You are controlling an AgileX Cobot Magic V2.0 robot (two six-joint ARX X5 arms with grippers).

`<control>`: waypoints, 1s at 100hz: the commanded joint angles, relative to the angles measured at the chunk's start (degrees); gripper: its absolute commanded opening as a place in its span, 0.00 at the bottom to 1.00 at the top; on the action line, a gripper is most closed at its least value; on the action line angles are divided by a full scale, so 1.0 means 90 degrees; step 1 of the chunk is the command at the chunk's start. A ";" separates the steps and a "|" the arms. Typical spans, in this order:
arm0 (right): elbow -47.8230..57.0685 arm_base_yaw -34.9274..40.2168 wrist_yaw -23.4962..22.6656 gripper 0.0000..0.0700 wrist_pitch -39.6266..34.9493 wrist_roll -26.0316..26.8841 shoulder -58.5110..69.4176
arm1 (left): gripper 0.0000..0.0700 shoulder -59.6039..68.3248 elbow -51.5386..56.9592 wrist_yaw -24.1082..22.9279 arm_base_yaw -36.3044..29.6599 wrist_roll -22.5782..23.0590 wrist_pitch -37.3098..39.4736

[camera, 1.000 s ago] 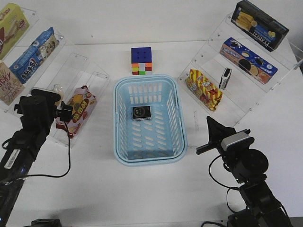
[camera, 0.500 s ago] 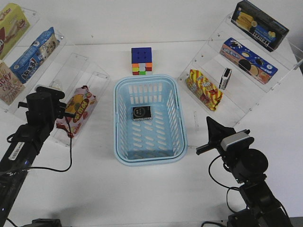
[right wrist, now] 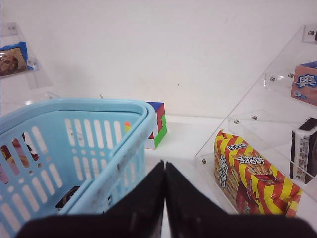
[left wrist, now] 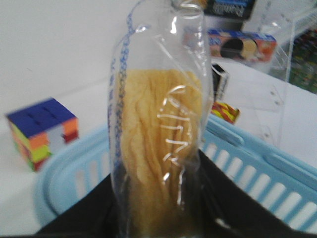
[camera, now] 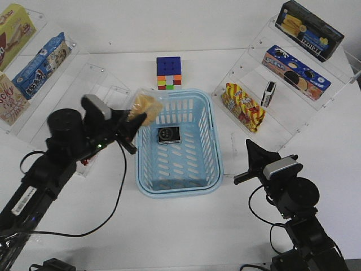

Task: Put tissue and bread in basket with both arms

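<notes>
The left gripper [camera: 137,116] pinches the bread [camera: 145,105] over the basket's [camera: 217,164] upper left rim. The tissue [camera: 168,135] lies inside. The right gripper [camera: 248,145] is pressed together, holding nothing. Next, move over and let go.

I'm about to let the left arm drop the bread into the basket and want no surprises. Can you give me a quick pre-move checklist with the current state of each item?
1. Bread gripped by the left gripper: ok, the fingers are closed on its lower end in the left wrist view.
2. Bread over the basket opening: not ok, it hangs at the far-left corner rim, not clearly inside.
3. Tissue already in the basket: ok, lying flat on the bottom.
4. Right gripper clear of the basket: ok, shut, empty and parked outside the right rim.
5. Cube out of the way: ok, it sits beyond the far rim.
</notes>
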 commanded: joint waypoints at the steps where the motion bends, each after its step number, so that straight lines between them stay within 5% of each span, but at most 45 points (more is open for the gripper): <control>1: 0.0075 0.0032 -0.0005 0.00 0.0041 0.0085 0.0012 | 0.19 0.0153 0.0087 0.0061 -0.0282 -0.0163 0.0039; 10: 0.0075 0.0032 -0.0005 0.00 0.0015 0.0083 0.0012 | 0.54 0.0374 0.0087 0.0061 -0.0568 -0.0165 -0.0068; 15: 0.0075 0.0032 -0.0005 0.00 -0.0015 0.0083 0.0012 | 0.65 0.0444 0.0087 0.0061 -0.0661 -0.0163 -0.0148; 33: 0.0075 0.0032 -0.0002 0.00 -0.0102 0.0078 0.0010 | 0.65 0.0296 0.0087 0.0010 -0.0699 -0.0172 -0.0228; 45: 0.0075 0.0032 -0.0005 0.00 -0.0095 0.0080 0.0007 | 0.56 -0.0119 0.0087 -0.0508 -0.0534 -0.0170 -0.0306; 57: 0.0075 0.0032 -0.0002 0.00 -0.0085 0.0078 0.0007 | 0.00 -0.0639 0.0087 -0.1591 -0.0406 -0.0163 -0.0724; 71: 0.0075 0.0032 -0.0005 0.00 -0.0078 0.0078 0.0007 | 0.00 -0.1202 0.0085 -0.2800 -0.0226 -0.0168 -0.1717; 79: 0.0075 0.0032 -0.0002 0.00 -0.0078 0.0078 0.0007 | 0.00 -0.1498 -0.0085 -0.2975 -0.0073 -0.0177 -0.1989; 100: 0.0075 0.0032 -0.0002 0.00 -0.0078 0.0080 0.0010 | 0.00 -0.2834 -0.2630 -0.2970 0.0138 -0.0374 0.0559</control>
